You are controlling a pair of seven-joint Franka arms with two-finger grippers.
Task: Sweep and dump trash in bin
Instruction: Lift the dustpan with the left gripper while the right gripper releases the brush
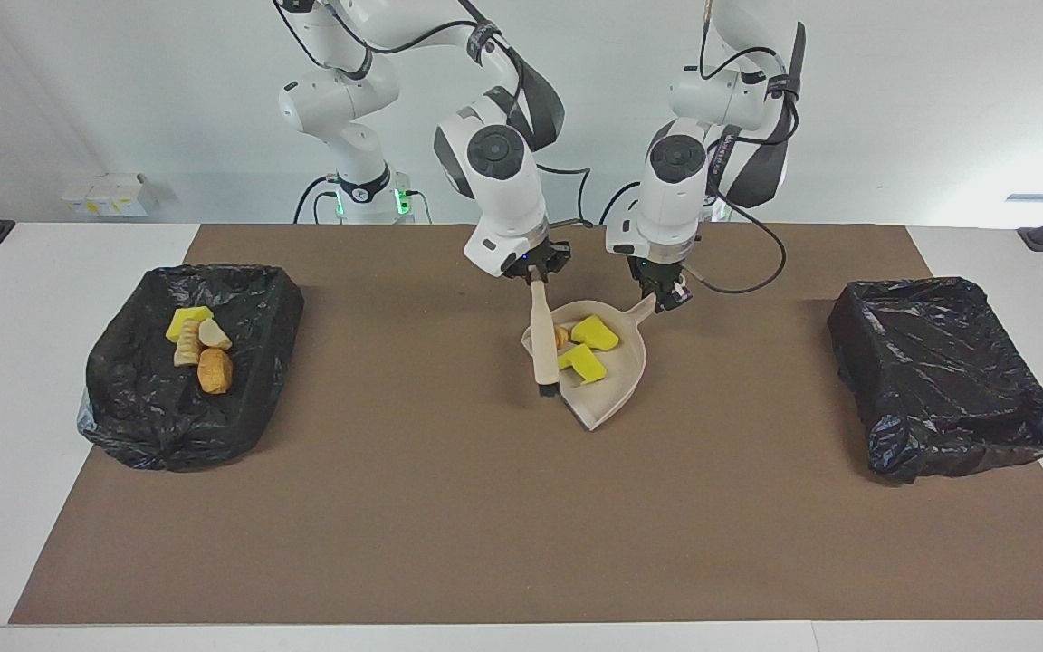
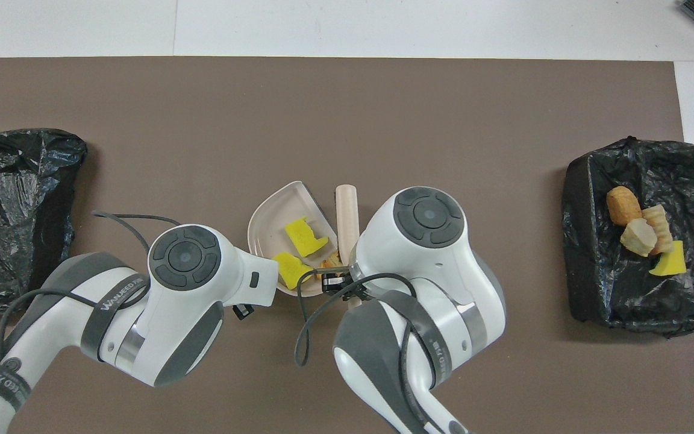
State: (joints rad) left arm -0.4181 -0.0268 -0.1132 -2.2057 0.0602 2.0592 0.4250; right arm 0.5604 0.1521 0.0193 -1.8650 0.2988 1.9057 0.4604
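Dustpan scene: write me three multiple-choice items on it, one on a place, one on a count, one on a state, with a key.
1. Where do the two loose yellow sponge chunks lie?
A. In the dustpan
B. On the bare mat
C. In the bin at the left arm's end

2. How many trash pieces lie in the bin at the right arm's end?
A. One
B. Four
C. Seven

3. What does the right gripper hold?
A. Nothing
B. A sponge chunk
C. The brush

Key: 1 A, both chunks rest inside the pan's rim. 2 B, a sponge chunk and three pastries show on the black liner. 3 C, its fingers are shut on the brush handle, while the left gripper grips the dustpan handle.
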